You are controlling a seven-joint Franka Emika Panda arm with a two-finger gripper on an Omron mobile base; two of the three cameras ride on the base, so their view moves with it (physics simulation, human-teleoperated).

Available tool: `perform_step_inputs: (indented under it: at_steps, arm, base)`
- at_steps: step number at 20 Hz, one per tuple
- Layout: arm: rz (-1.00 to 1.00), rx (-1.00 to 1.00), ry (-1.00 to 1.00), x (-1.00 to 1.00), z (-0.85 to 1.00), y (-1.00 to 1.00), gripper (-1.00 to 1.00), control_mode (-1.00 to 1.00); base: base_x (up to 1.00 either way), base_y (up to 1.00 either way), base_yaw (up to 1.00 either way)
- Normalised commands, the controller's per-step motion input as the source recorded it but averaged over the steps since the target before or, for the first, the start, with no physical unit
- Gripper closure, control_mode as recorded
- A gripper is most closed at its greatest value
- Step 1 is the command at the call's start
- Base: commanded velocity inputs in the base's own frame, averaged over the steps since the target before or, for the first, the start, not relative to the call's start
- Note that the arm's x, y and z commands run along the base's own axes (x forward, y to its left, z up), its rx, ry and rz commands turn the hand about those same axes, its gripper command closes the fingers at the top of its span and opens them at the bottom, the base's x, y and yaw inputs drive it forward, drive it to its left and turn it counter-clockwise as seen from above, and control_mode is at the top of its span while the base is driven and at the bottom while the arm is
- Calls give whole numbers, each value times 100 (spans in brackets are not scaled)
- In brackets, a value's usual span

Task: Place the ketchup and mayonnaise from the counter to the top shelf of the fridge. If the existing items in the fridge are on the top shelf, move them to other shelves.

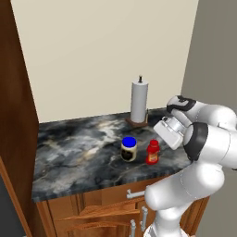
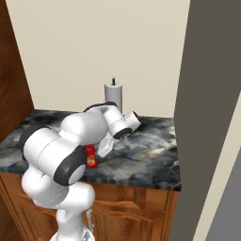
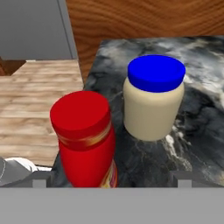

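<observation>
Arm: glossy white rounded link shells, bulbous at the joints. Black bands ring the joints, one wide collar at the elbow, a thinner one near the wrist. Wrist housing is a boxy white-grey block. End effector: two small dark grey square tips.

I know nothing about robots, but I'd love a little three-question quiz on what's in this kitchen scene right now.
1. True or false: the ketchup bottle and the mayonnaise jar both stand upright on the counter.
2. What colour is the mayonnaise jar's lid? A) red B) blue C) white
3. Fill in: the tall white roll at the back of the counter, by the wall, is a ______ roll.

Key
1. True; they stand side by side near the front edge.
2. B, blue; the ketchup cap is red.
3. Paper towel, on its holder.

The gripper is open and holds nothing, with the ketchup bottle just ahead of it.
</observation>
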Motion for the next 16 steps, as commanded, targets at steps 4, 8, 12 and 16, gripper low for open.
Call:
perform_step_inputs:
  at_steps: [4,8,12,16]
  arm:
    - [0,0,0,-35,0,0,-100,-100]
    - [0,0,0,-11,0,0,-100,-100]
    - [0,0,0,0,0,5,-100,-100]
    - [0,0,0,0,0,4,-100,-100]
  base:
    - [0,0,0]
    - [0,0,0]
    - [0,0,0]
    - [0,0,0]
